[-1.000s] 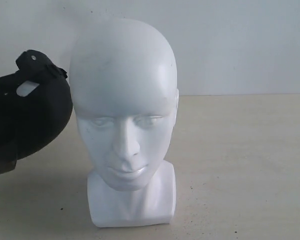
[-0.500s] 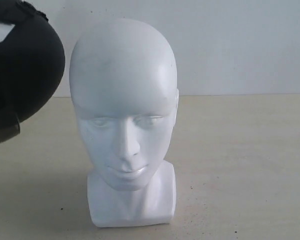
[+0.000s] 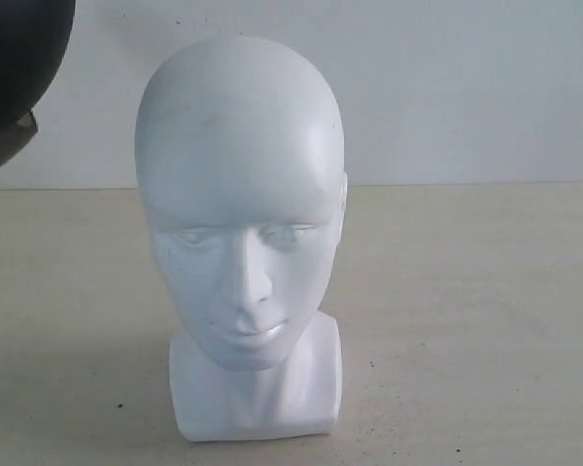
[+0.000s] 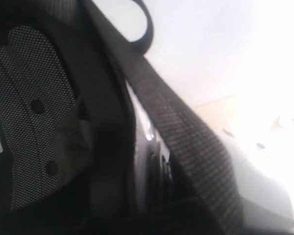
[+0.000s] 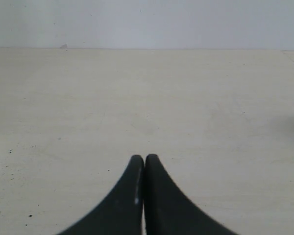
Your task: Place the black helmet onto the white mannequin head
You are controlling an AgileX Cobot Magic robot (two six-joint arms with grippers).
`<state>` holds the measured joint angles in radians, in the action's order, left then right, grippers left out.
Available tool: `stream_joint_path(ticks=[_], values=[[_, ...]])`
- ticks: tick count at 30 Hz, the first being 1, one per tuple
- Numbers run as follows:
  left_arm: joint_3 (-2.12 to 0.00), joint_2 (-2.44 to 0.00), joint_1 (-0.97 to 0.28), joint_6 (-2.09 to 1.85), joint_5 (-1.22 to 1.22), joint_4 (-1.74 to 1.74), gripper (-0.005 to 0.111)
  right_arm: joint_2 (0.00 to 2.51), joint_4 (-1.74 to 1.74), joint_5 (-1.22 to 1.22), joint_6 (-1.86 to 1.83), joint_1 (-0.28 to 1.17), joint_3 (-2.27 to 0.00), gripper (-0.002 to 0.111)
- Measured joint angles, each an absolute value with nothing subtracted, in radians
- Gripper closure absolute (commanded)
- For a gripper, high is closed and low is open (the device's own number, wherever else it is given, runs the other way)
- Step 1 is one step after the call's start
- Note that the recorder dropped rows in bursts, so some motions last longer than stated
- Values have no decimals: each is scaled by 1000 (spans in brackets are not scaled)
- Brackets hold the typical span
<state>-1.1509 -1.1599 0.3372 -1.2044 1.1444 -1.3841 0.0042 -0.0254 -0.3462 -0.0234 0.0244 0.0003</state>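
My exterior camera sits low and close, square on the white mannequin head (image 3: 241,194). My left wrist camera is jammed against the black helmet (image 4: 39,122), which the exterior also catches; the right looks beyond the right pincer (image 5: 144,161) over the table (image 5: 147,88).

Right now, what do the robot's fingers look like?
The right gripper has two smooth black fingers, wide at the base, curving to narrow rounded tips. One carries a tiny white fleck. No cables show. The left gripper's own fingers are hidden.
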Motion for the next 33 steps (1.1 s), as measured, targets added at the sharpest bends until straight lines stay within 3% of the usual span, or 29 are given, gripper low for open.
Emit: stream_joint_path(ticks=[10,25,33], values=[[-1158,-1081,337,-1193,1164,-1616,102,4,-25,-346,-23,24,0,108],[-1466,-1074,337,-933,1165,-1658,102,4,-25,-346,-23,24,0,108],[-1541,-1099,219,-917,1099,-1662,102,4,-25,-346,-23,24,0,108]])
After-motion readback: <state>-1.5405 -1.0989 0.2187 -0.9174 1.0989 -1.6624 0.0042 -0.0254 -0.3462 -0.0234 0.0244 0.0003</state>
